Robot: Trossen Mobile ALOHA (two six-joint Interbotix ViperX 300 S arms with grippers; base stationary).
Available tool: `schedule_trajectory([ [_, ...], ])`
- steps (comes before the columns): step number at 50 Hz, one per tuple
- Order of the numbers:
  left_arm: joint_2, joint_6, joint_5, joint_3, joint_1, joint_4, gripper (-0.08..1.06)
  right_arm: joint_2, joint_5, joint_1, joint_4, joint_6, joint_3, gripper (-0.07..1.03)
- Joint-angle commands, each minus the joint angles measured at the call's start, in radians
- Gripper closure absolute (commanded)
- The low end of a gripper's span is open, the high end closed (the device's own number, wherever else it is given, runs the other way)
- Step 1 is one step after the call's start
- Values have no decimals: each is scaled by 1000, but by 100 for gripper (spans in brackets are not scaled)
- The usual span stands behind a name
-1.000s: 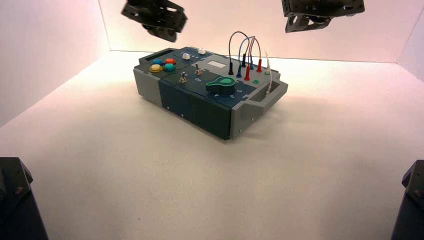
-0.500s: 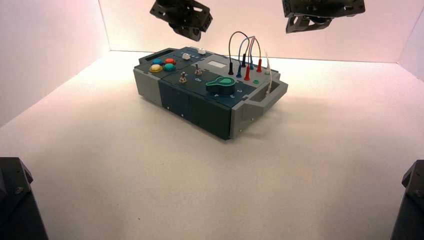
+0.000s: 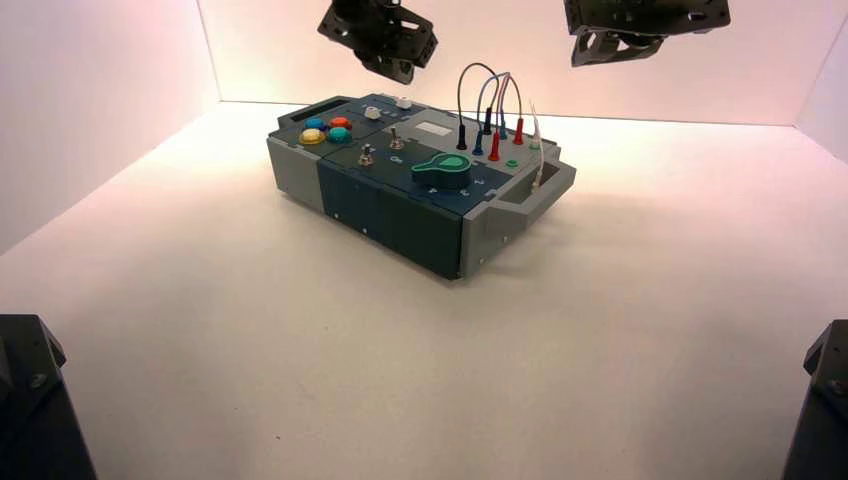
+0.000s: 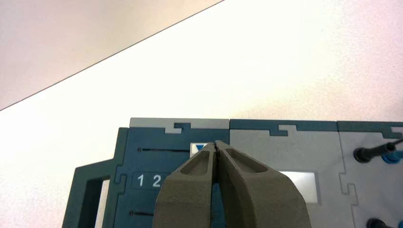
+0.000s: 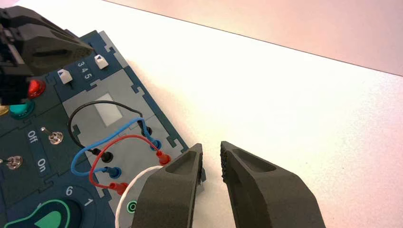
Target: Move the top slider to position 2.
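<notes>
The top slider (image 4: 198,147) is a small white knob with a blue arrow in the slot nearest the box's far edge. It also shows in the high view (image 3: 403,102) and in the right wrist view (image 5: 100,61). It stands well past the printed 2, and my fingers hide the digits beside it. My left gripper (image 4: 216,142) is shut and empty, hovering just above the knob; it hangs over the box's far left corner (image 3: 392,70). The second white knob (image 3: 372,113) sits nearer. My right gripper (image 5: 211,153) is open and empty, parked high at the back right (image 3: 610,50).
The box (image 3: 400,205) stands turned on the white table. It bears coloured buttons (image 3: 326,129), two silver toggles (image 3: 396,139), a green dial (image 3: 446,171) and looping wires (image 3: 490,95) with plugs. White walls close the back and sides.
My left gripper has moved to the right, from near the box's left end to above the sliders. The right arm has not moved.
</notes>
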Motion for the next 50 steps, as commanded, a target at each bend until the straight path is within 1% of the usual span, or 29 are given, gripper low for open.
schedule_trajectory([
  [1, -8, 6, 0, -38, -3, 0, 100, -18, -11, -2, -2, 0, -11, 73],
  [17, 17, 6, 8, -51, -3, 0, 100, -18, -11, -2, -2, 0, -9, 73],
  [35, 64, 5, 11, -95, -3, -2, 100, -18, -11, -2, -2, 0, -9, 73],
  [50, 66, 6, 12, -92, -3, -2, 100, -18, -11, -2, -2, 0, -8, 73],
])
